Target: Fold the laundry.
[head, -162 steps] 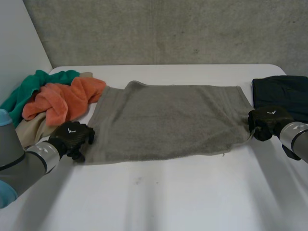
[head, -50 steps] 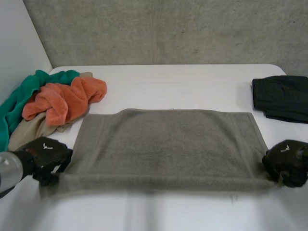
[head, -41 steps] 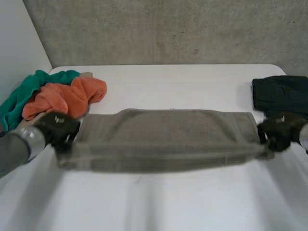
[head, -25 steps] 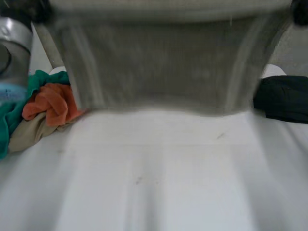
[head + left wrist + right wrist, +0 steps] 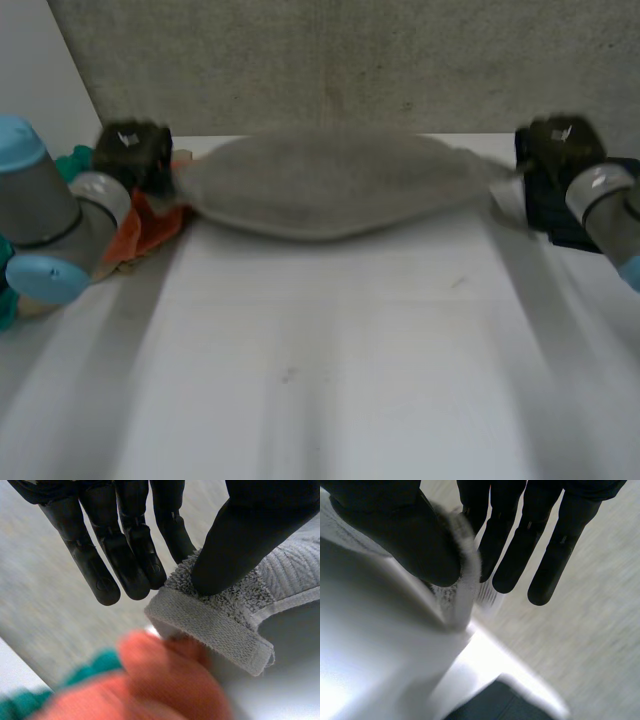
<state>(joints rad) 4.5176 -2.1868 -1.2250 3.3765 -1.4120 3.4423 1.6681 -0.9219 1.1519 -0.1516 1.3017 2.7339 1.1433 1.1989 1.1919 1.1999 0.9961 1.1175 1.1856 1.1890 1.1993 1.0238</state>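
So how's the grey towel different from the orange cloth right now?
The grey towel is pinched at its ends by the left hand and the right hand and stretched between them. The orange cloth lies on the table with no hand on it. The towel is spread wide, while the orange cloth is bunched in a heap. Neither is folded yet.

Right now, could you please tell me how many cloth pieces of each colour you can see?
Grey towel: 1
Orange cloth: 1
Teal cloth: 1
Dark cloth: 1
Beige cloth: 1
Total: 5
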